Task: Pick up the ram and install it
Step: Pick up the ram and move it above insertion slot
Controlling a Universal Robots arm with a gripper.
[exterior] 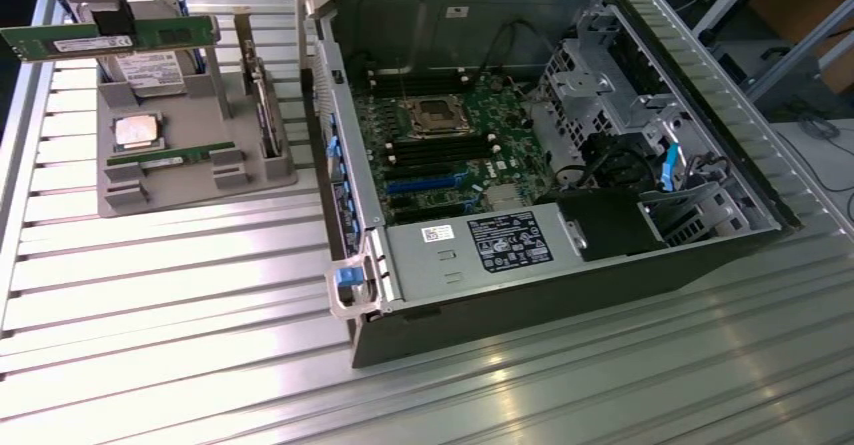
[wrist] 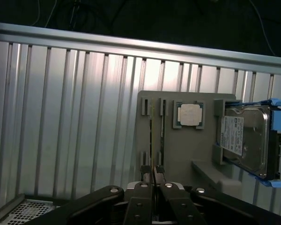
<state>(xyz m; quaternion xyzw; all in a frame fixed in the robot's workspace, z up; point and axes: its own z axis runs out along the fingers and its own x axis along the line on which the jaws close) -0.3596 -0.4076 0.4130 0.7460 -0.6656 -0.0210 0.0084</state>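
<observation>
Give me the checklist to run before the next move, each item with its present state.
1. Grip: gripper shut on the ram, near its middle: ok.
2. Clearance: ram hangs above the holder, touching nothing on it: ok.
3. Second ram sits in its holder slot, apart from the held one: ok.
4. Access: case lies open, motherboard exposed: ok.
5. Free slot for the ram on the motherboard: ok.
6. Slot latches open: cannot tell.
</observation>
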